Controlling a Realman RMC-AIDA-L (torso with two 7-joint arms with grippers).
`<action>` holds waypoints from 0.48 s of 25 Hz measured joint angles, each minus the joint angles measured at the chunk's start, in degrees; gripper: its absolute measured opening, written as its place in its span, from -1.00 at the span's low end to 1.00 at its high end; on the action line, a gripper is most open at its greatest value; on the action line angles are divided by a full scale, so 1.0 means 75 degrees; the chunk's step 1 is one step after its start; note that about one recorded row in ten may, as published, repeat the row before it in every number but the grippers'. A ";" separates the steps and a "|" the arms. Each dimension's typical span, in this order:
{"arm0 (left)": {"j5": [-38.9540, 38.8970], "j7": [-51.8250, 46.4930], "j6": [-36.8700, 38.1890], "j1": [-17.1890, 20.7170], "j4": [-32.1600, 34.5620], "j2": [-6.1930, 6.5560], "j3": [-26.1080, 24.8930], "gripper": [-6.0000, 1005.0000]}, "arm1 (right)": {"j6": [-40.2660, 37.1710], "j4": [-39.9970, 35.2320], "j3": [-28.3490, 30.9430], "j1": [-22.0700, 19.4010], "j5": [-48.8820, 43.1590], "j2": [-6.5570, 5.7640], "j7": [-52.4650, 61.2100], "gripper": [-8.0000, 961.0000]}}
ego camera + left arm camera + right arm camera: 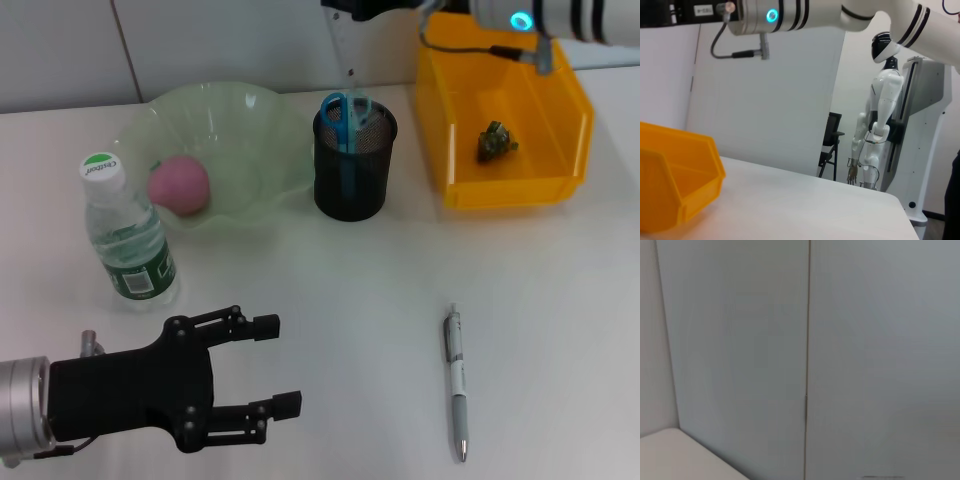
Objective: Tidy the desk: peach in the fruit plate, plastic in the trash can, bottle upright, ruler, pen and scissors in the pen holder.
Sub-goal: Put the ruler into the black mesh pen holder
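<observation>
While the pen (457, 382) lies alone, the water bottle (128, 236) stands just beside the fruit plate (262, 140).

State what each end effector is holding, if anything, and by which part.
The right end effector grips the clear ruler by its upper end, hanging it above the pen holder. The left end effector is open and holds nothing.
</observation>
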 joint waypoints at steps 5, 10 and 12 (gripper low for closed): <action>0.0000 0.0034 0.0017 -0.0004 0.0000 -0.0008 0.0001 0.62 | 0.0585 0.0563 -0.0355 -0.0005 0.0628 0.0006 -0.0536 -0.20; 0.0001 0.0036 0.0030 -0.0003 0.0000 -0.0007 0.0001 0.62 | 0.0936 0.0905 -0.0495 -0.0005 0.0897 0.0011 -0.0746 -0.20; 0.0001 0.0036 0.0031 -0.0001 0.0000 -0.0007 0.0001 0.62 | 0.1076 0.0994 -0.0542 -0.0006 0.0907 0.0012 -0.0747 -0.20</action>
